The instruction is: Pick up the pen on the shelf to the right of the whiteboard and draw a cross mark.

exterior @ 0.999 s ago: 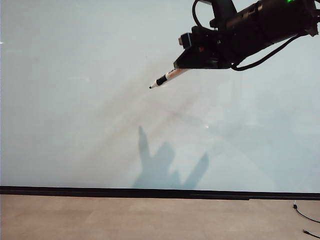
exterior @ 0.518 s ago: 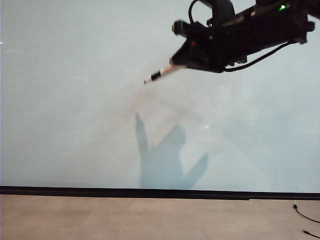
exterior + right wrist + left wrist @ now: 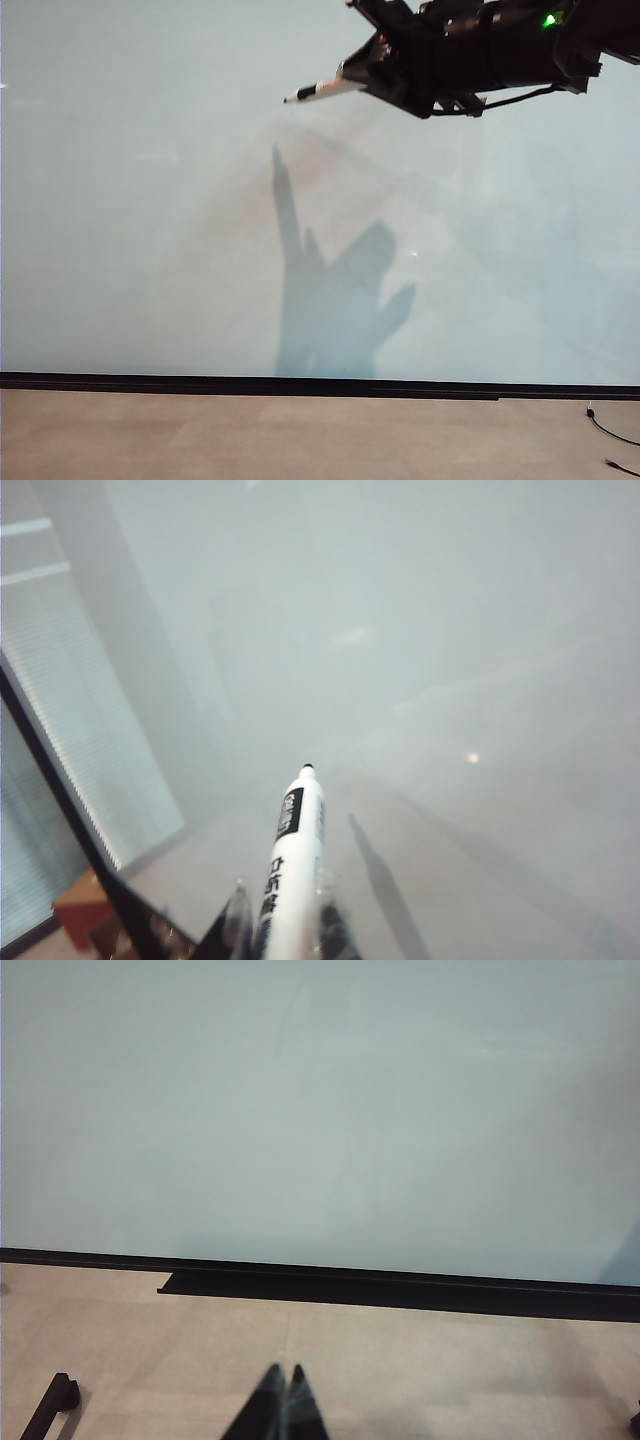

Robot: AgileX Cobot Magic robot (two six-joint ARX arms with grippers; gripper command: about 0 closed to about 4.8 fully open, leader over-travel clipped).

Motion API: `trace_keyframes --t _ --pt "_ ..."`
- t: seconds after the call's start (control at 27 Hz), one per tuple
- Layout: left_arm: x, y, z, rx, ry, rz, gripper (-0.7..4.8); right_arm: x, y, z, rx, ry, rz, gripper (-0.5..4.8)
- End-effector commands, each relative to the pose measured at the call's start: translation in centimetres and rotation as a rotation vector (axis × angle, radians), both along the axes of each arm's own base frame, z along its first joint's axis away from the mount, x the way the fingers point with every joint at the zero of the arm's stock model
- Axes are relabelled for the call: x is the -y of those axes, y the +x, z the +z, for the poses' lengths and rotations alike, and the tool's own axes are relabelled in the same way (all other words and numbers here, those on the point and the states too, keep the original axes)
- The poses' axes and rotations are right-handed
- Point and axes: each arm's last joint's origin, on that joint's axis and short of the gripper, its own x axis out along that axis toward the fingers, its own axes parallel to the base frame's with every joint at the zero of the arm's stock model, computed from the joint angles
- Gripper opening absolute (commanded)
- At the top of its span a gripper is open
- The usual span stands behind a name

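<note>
Whiteboard (image 3: 150, 200): blank, no cross mark seen.
Right gripper (image 3: 372, 72): high at the board's upper right, clamped on the pen (image 3: 318, 90); tip held off the surface.
Left gripper (image 3: 283, 1400): low by the floor, fingers pressed together, empty.
Risk: a slanted pen may skid or slip in the jaws on contact.

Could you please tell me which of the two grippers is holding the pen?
The right gripper, high against the whiteboard, grips the pen; the left gripper is shut and empty.
</note>
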Motion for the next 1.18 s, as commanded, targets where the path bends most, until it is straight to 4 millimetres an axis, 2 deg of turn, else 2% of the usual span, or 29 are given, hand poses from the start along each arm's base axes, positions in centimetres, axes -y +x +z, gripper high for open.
trace_keyframes --t 0.04,0.3,1.18 --pt "0.01 0.0 0.13 0.008 0.003 -0.004 -0.05 0.0 0.06 0.8 0.032 0.034 -0.02 -0.07" --pt "0.01 0.0 0.14 0.008 0.003 -0.004 -0.04 -0.01 0.4 1.39 0.04 0.048 -0.085 -0.07" --pt "0.01 0.0 0.14 0.008 0.004 -0.004 -0.04 0.16 0.72 0.61 -0.02 -0.009 -0.198 -0.07"
